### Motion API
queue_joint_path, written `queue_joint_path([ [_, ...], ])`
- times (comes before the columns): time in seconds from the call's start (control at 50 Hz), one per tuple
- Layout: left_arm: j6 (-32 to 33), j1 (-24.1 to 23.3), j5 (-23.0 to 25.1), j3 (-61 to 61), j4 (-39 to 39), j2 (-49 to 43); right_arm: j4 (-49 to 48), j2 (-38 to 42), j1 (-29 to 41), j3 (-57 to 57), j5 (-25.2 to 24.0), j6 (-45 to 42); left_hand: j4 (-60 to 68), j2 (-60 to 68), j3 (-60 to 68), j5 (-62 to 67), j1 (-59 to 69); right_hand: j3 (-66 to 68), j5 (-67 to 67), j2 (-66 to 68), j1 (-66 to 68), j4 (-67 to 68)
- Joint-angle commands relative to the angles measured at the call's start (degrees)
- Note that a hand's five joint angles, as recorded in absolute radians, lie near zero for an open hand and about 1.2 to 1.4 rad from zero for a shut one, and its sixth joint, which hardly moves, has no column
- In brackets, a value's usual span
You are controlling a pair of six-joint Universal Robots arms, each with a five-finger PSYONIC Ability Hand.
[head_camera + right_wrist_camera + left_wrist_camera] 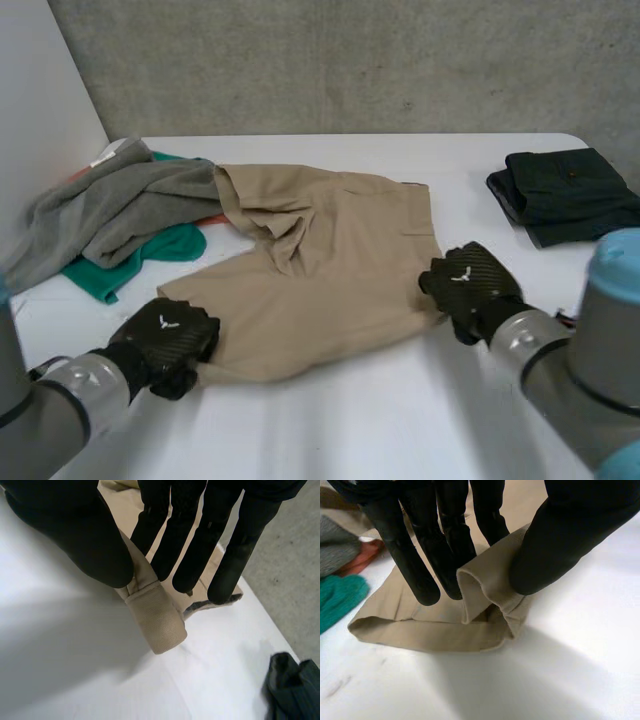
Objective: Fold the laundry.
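Tan shorts (330, 270) lie spread in the middle of the white table (400, 420). My left hand (165, 340) is at their near left corner, thumb and fingers (425, 565) pinching a fold of the tan hem (485, 605). At the near right edge of the shorts my right hand (468, 288) is closed on the cloth, its thumb (75, 535) pressing a rolled bit of tan fabric (155, 617) against the fingers.
A heap of grey cloth (110, 215), green cloth (150, 250) and a bit of orange lies at the table's left, touching the shorts. A folded dark garment (565, 190) sits at the far right. A concrete wall stands behind the table.
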Motion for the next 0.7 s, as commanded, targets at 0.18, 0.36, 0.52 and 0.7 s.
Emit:
queue_joint_path([
  [0.18,13.3,-1.7,11.8,-0.5,-38.9,11.3,36.0,-11.0,-8.1,5.4,-5.8,-27.0,11.3,11.7,12.1,12.8,14.6,12.1,13.2,12.8,19.2,11.7],
  [0.36,13.2,-3.1,0.8,10.6,-18.7,-1.4,28.0,-5.0,-6.3,-2.0,-3.9,-15.7,11.3,11.7,12.1,12.8,14.6,12.1,13.2,12.8,19.2,11.7],
  [0.52,11.2,-6.3,-3.8,25.2,-7.8,-11.3,13.8,3.1,-1.7,-13.4,2.6,-9.5,11.3,11.7,12.1,12.8,14.6,12.1,13.2,12.8,19.2,11.7],
  [0.7,-3.9,-6.7,-5.7,49.2,19.2,-10.1,-17.1,3.7,-0.1,-35.5,8.7,7.9,11.3,11.7,12.1,12.8,14.6,12.1,13.2,12.8,19.2,11.7],
])
